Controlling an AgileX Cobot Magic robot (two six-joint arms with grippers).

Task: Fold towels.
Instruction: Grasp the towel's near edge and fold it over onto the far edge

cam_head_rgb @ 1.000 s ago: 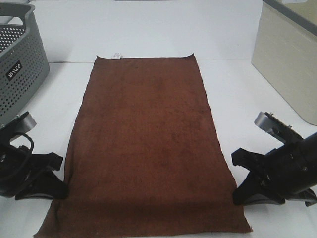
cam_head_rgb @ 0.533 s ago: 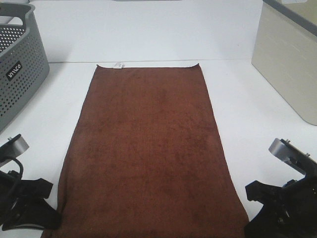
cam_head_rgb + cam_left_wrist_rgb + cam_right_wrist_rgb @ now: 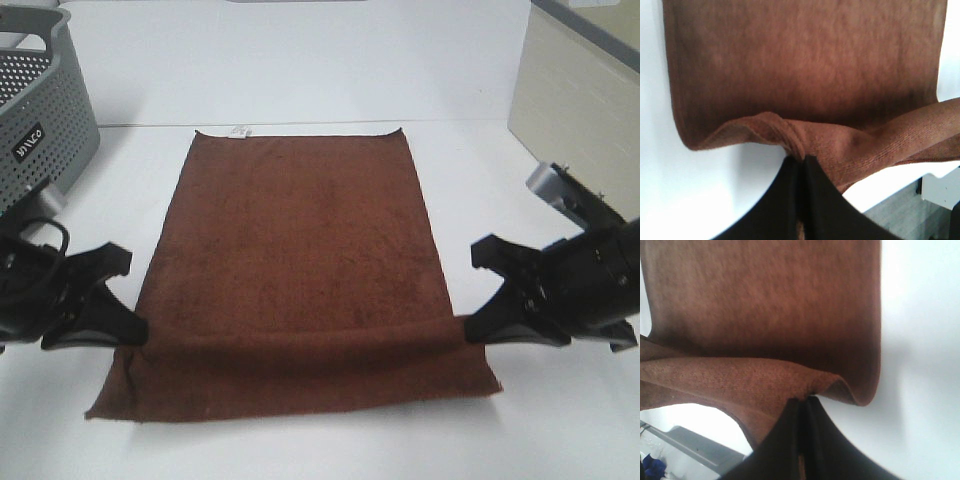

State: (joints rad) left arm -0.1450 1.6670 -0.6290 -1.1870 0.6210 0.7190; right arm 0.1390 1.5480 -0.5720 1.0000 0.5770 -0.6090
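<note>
A dark reddish-brown towel (image 3: 300, 240) lies lengthwise on the white table, its small white tag (image 3: 239, 130) on the far short edge. My left gripper (image 3: 135, 332) is shut on the towel's near left corner, seen pinched in the left wrist view (image 3: 801, 160). My right gripper (image 3: 468, 330) is shut on the near right corner, seen in the right wrist view (image 3: 801, 401). Both hold the near edge lifted and carried over the cloth, so a fold (image 3: 300, 380) lies at the front.
A grey perforated basket (image 3: 35, 110) stands at the far left. A beige bin (image 3: 585, 120) stands at the far right. The white table (image 3: 300, 60) stretches behind the towel.
Both grippers have moved away from the front edge toward the far side, carrying the near corners up and over. The towel's front now shows a fold.
</note>
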